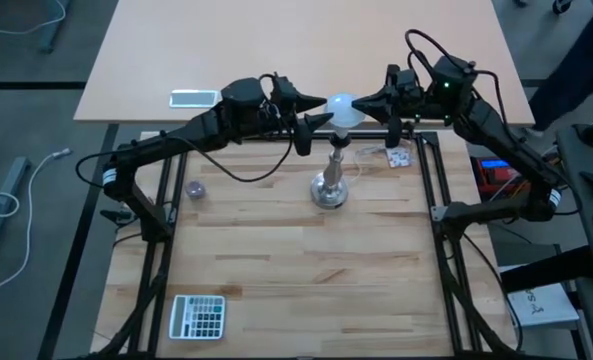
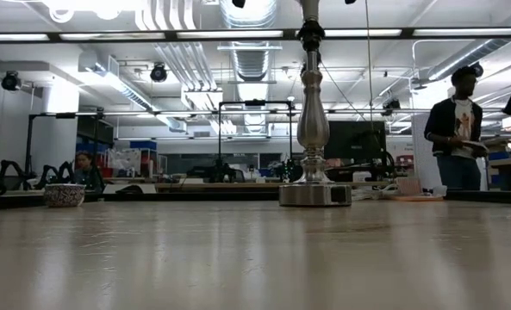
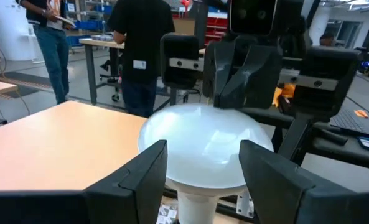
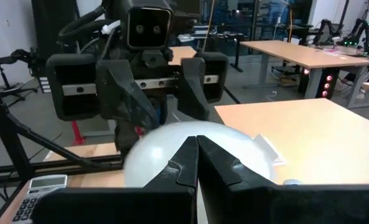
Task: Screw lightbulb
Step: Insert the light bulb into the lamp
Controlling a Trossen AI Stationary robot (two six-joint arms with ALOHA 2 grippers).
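Note:
The white frosted lightbulb point(image 1: 342, 108) sits base-down in the socket on top of the silver stand point(image 1: 330, 190), which stands near the table's far edge; the stand's stem also shows in the low view point(image 2: 314, 129). My left gripper point(image 1: 322, 110) comes level from the table's left. It is open, with a finger on either side of the globe's left part point(image 3: 203, 146). My right gripper point(image 1: 364, 100) comes level from the right. It is shut, with its tips at the globe's right side point(image 4: 234, 140). My left gripper's fingers point(image 3: 148, 171) stand on either side of the globe; I cannot tell whether they touch it. My right gripper's shut fingertips point(image 4: 187, 155) lie against the globe's right side point(image 4: 153, 149), coming level from the table's right. The bulb stays upright on the stand.
A small bowl point(image 1: 195, 189) sits at the table's left and a calculator point(image 1: 197, 316) at the near left. A small printed card point(image 1: 397, 157) lies right of the stand. A phone point(image 1: 194, 98) lies on the far desk. People stand in the room behind.

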